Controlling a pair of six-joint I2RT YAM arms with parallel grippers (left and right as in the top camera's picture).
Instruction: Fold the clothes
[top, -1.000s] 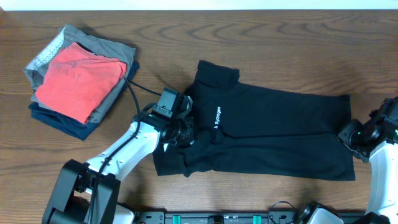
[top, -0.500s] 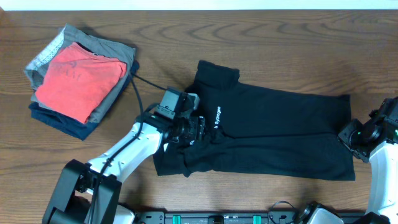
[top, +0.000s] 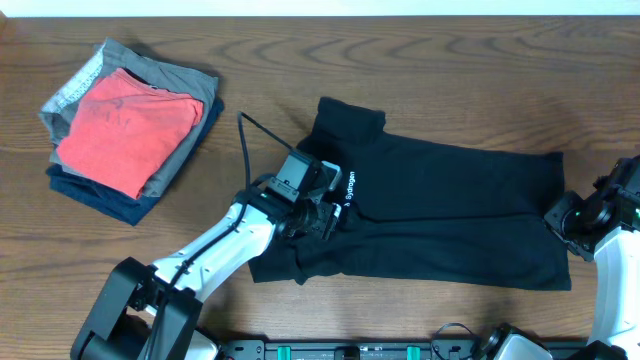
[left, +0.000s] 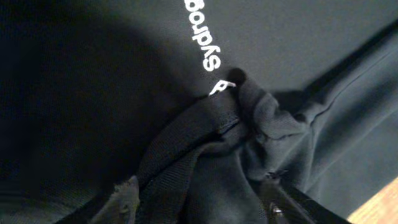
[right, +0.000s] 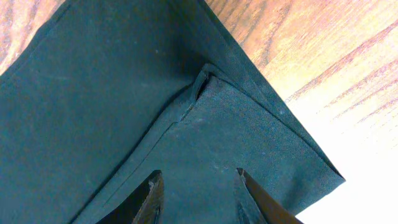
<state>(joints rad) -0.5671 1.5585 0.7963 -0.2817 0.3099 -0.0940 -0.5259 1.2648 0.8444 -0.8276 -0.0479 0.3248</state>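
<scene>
Black shirt (top: 440, 210): left jaws are spread over the bunched sleeve (left: 205, 143), which could be snagged and dragged askew; right jaws' hold on the hem (right: 273, 140) cannot be told.

I see the black shirt (top: 440, 215) as soft, matt cloth with a fine weave up close, and its white lettering (left: 212, 58) looks like a smooth print. The table (top: 450, 70) is brown wood, grain visible, with a slight sheen. The red garment (top: 125, 125) is matt cloth too.
</scene>
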